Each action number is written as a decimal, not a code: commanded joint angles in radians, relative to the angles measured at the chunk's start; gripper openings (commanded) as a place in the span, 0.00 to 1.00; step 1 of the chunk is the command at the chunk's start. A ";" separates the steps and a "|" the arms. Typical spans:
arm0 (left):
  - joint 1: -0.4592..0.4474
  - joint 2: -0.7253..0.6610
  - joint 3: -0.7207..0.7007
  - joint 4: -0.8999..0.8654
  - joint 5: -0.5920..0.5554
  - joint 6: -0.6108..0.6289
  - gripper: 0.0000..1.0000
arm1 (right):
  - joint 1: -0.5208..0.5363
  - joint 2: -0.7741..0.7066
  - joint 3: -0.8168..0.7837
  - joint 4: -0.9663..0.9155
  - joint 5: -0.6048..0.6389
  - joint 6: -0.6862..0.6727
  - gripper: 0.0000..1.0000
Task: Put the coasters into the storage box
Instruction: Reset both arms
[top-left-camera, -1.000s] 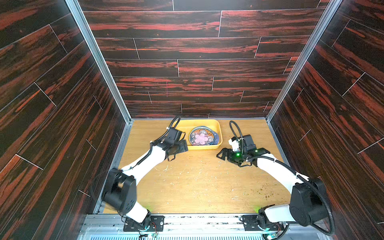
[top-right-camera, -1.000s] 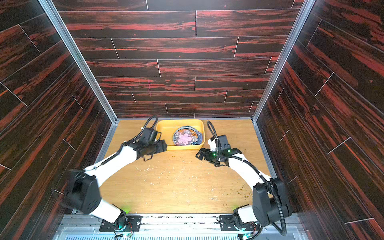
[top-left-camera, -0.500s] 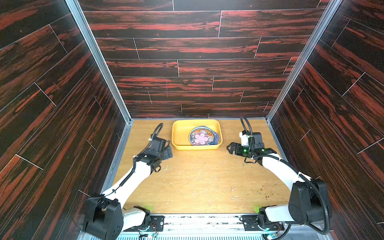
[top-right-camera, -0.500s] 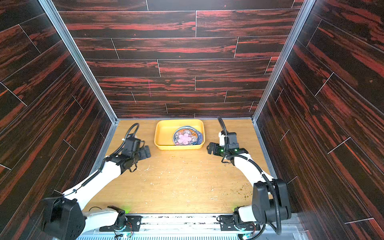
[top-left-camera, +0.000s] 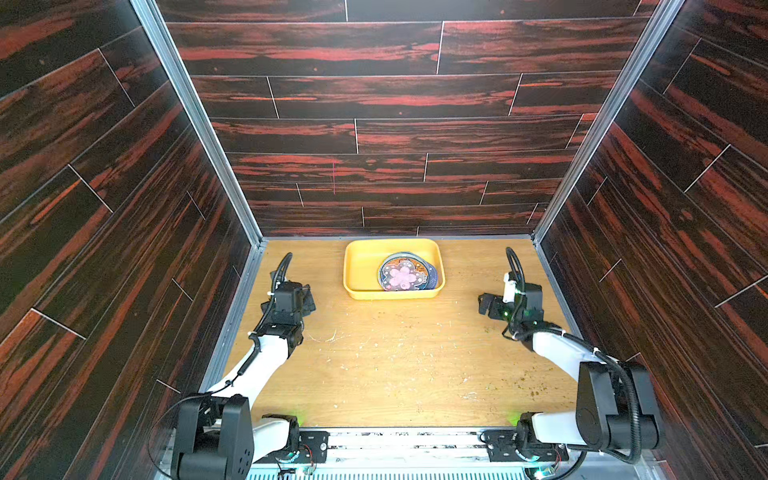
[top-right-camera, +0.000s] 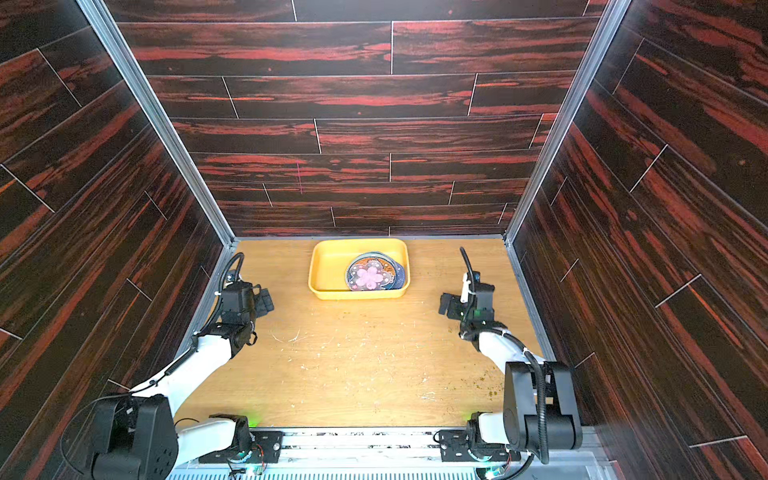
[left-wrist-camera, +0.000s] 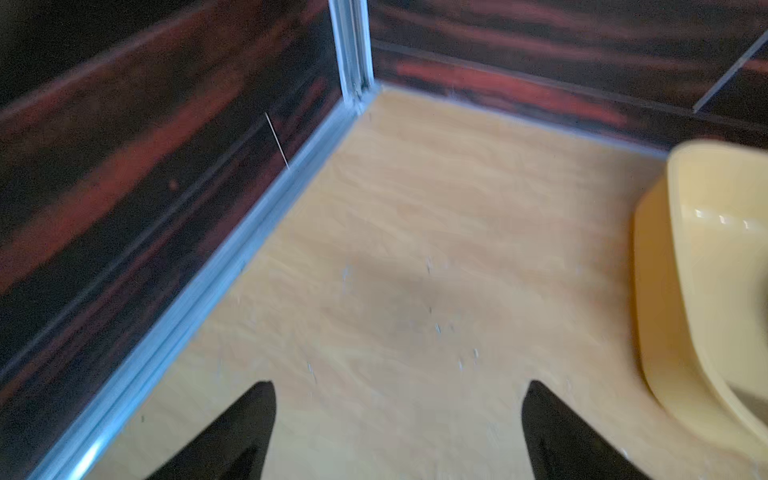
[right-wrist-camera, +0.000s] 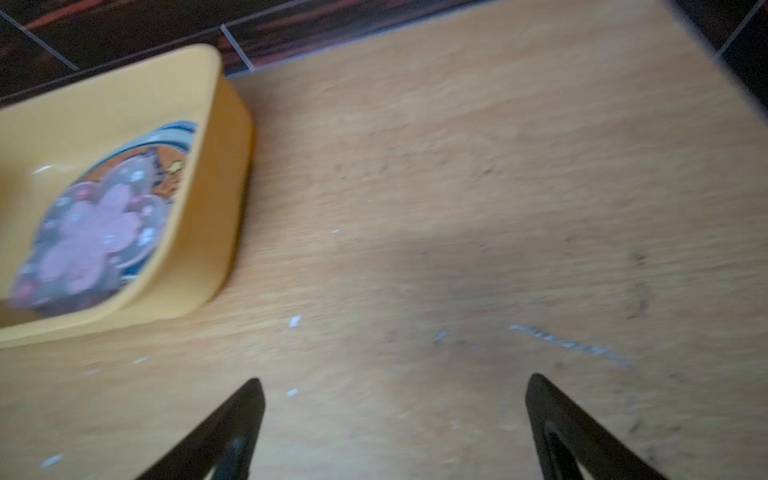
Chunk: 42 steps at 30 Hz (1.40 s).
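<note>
The yellow storage box (top-left-camera: 356, 266) (top-right-camera: 326, 266) stands at the back middle of the table. A stack of coasters (top-left-camera: 402, 275) (top-right-camera: 370, 276) lies in its right half, a pink blossom-shaped one on top of round printed discs. My left gripper (top-left-camera: 306, 297) (left-wrist-camera: 400, 386) hovers open and empty over bare wood, left of the box (left-wrist-camera: 706, 257) and near the left wall. My right gripper (top-left-camera: 484, 303) (right-wrist-camera: 395, 379) is open and empty over bare table, right of the box (right-wrist-camera: 208, 232); the coasters (right-wrist-camera: 95, 224) show inside it. No coaster shows on the table itself.
The wooden tabletop (top-left-camera: 395, 365) is scuffed, with small pale crumbs. Dark red-black plank walls close the back and both sides, with aluminium posts (top-left-camera: 199, 124) at the back corners. The left wall's metal base rail (left-wrist-camera: 208, 291) runs close beside my left gripper.
Both arms have drawn back from the box, the left one toward the left wall, the right one toward the right wall. The coaster stack lies as before.
</note>
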<state>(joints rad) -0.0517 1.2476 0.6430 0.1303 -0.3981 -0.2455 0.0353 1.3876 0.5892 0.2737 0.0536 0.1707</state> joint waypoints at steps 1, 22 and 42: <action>0.020 0.023 -0.037 0.151 0.002 0.063 0.94 | -0.030 -0.010 -0.060 0.223 0.017 -0.079 0.98; 0.042 0.205 -0.161 0.524 0.045 0.137 0.92 | -0.084 0.155 -0.289 0.874 -0.015 -0.149 0.99; 0.047 0.264 -0.166 0.574 0.039 0.127 0.93 | -0.065 0.183 -0.307 0.936 0.092 -0.137 0.98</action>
<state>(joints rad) -0.0120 1.5127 0.4854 0.6811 -0.3557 -0.1307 -0.0338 1.5478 0.2893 1.1687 0.1280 0.0437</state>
